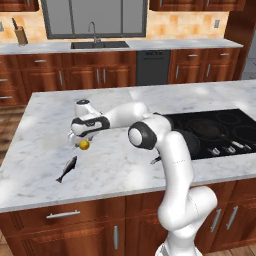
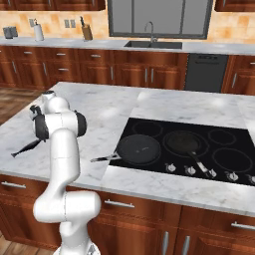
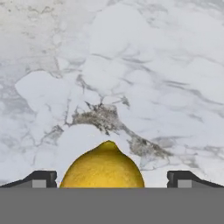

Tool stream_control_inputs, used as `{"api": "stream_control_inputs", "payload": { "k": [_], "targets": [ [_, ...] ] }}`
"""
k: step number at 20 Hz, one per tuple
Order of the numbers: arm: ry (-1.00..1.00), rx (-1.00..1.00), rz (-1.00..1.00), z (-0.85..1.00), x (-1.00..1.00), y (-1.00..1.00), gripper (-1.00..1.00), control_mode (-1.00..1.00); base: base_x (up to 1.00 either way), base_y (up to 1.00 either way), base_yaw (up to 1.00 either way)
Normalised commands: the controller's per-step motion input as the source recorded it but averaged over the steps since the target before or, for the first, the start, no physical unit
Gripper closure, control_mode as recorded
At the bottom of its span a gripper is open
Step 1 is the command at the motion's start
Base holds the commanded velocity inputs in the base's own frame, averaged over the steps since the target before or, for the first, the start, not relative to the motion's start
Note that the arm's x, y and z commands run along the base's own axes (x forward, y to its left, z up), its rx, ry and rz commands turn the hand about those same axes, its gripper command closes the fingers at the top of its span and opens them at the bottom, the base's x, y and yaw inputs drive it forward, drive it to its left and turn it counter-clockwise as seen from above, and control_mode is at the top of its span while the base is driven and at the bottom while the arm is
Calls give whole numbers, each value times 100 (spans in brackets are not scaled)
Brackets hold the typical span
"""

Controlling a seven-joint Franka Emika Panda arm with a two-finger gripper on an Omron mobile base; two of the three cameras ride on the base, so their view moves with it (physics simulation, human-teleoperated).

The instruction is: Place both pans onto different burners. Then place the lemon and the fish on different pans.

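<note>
— Marble covers the counter [image 1: 45, 125] of this island, and the black cooktop [image 2: 234, 137] is set into its other end; where are the things of the task now?

— Both pans already sit on the glass; one pan [image 2: 139, 148] lies on the burner nearest the robot, with its handle reaching out over the marble; the second pan [image 2: 184, 142] lies on the middle burner. The lemon [image 1: 84, 145] rests on the marble well apart from the cooktop, and the fish [image 1: 67, 169] lies near it, toward the counter's front edge.

— And the gripper [image 1: 76, 141]?

— It hangs right over the lemon with the fingers wide apart; in the hand view the lemon [image 3: 102, 166] stands between the two tips and touches neither, so nothing is held.

— What could go wrong from here?

— I think the lemon is the risk; it is round and smooth, and if one finger meets it before the other, it may roll away on the marble, perhaps against the fish. If the fingers close too high on it, it may squeeze out downward. The way to a pan is also long; a weak grip could drop it on the way, and the handle that sticks out could be knocked by a low pass.
</note>
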Motion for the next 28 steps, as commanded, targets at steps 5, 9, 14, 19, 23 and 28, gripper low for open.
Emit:
{"api": "stream_control_inputs", "payload": {
  "k": [5, 9, 14, 19, 23, 28],
  "targets": [
    [-3, 0, 0, -14, -32, 37, -100, -100, 0, 0, 0],
    [-6, -6, 0, 0, -42, 2, -100, -100, 0, 0, 0],
    [-2, -13, 0, -1, -5, -6, -100, -100, 0, 0, 0],
    [0, -13, 0, -7, 0, -18, -100, -100, 0, 0, 0],
    [0, -6, 0, -10, 0, -11, -100, -100, 0, 0, 0],
    [0, 0, 0, -18, 0, 0, 100, -100, 0, 0, 0]
  ]
}}
